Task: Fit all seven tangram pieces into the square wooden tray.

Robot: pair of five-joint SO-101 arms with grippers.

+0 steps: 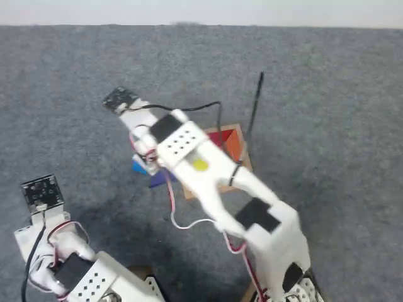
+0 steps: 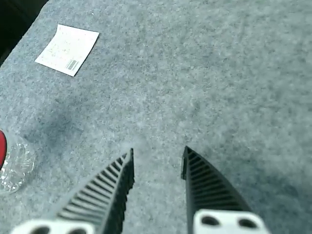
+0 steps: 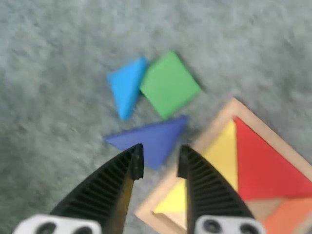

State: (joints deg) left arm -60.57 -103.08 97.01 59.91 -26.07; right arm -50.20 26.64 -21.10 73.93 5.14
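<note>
The square wooden tray (image 3: pixel 214 122) lies on grey carpet, with a yellow piece (image 3: pixel 222 148), a red triangle (image 3: pixel 265 165) and an orange piece (image 3: pixel 287 214) inside it. Just outside its rim lie a dark blue triangle (image 3: pixel 151 139), a light blue triangle (image 3: pixel 126 85) and a green square (image 3: pixel 169 84). My right gripper (image 3: pixel 160 155) hovers open over the dark blue triangle's edge by the tray rim, holding nothing. In the high view the right arm (image 1: pixel 208 170) covers most of the tray (image 1: pixel 242 148). My left gripper (image 2: pixel 157 156) stands open over bare carpet.
A white paper card (image 2: pixel 68 48) lies on the carpet far from the left gripper. A clear plastic object (image 2: pixel 12 163) sits at that view's edge. A thin black cable on the right arm sticks up above the tray. The left arm (image 1: pixel 69 264) rests at the near left.
</note>
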